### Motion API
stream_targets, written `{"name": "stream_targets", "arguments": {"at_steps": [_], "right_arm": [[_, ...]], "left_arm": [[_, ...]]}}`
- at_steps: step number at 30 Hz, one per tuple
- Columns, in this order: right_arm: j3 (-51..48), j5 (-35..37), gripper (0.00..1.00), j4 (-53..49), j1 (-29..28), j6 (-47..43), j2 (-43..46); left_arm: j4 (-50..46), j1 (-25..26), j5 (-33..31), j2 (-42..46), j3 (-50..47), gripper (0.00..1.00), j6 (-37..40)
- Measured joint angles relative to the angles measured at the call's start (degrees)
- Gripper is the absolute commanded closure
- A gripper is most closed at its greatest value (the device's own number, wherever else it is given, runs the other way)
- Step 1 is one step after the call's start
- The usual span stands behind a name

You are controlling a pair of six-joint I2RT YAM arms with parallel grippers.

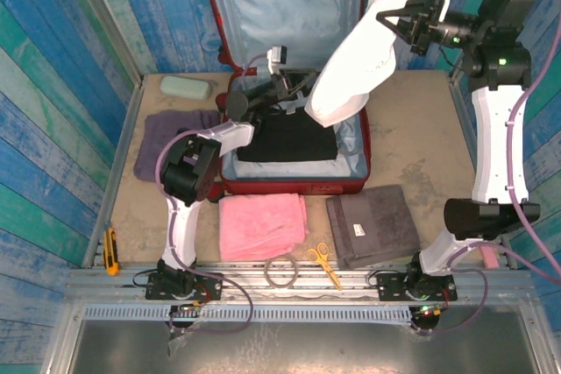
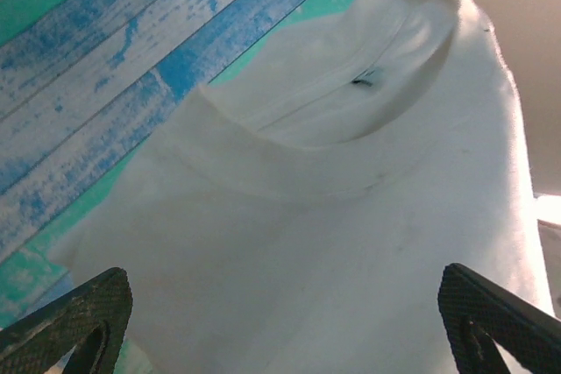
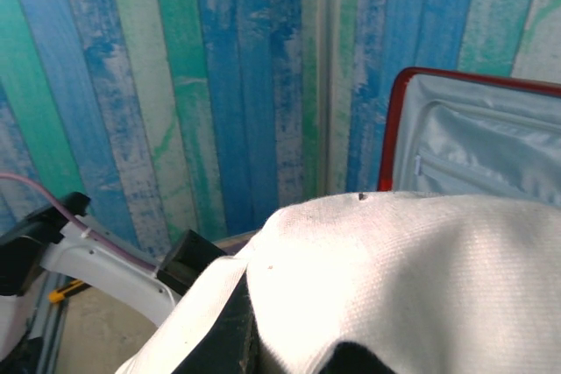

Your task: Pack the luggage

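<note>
Luggage [image 1: 298, 187] lies open at the table's 12 o'clock, black clothing [image 1: 289, 142] inside. Right gripper [image 1: 386, 17], raised at 1 o'clock, pinches a white shirt [image 1: 355, 67] dangling above the luggage. Left gripper [image 2: 282, 279] gapes wide, empty, beside the shirt.

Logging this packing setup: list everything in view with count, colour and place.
suitcase: one, red, open mid-table
folded garment: one, black, inside the suitcase
T-shirt: one, white, hanging over the suitcase
purple towel: one, left of the suitcase
pink towel: one, in front of the suitcase
grey towel: one, right of the pink towel
case: one, pale green, far left corner
scissors: one pair, yellow-handled, near edge
ring: one, brownish, beside the scissors
utility knife: one, yellow-black, left rail
left fingers: two, black, open, by the T-shirt
right fingers: black, shut on the T-shirt
</note>
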State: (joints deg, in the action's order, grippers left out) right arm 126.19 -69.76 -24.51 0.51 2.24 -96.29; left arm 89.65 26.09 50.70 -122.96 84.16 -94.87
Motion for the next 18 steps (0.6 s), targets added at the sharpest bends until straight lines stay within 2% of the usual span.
{"name": "stream_targets", "arguments": {"at_steps": [10,18], "right_arm": [[5.29,-7.34,0.99,11.23,0.96,8.04,-3.52],[6.25,-8.26,0.99,16.68,1.66,13.51,-3.85]], "left_arm": [[0.26,3.17,1.09,0.00,0.02,0.07,-5.07],[0.33,3.67,-2.05,0.00,-0.26,0.07,-7.52]]}}
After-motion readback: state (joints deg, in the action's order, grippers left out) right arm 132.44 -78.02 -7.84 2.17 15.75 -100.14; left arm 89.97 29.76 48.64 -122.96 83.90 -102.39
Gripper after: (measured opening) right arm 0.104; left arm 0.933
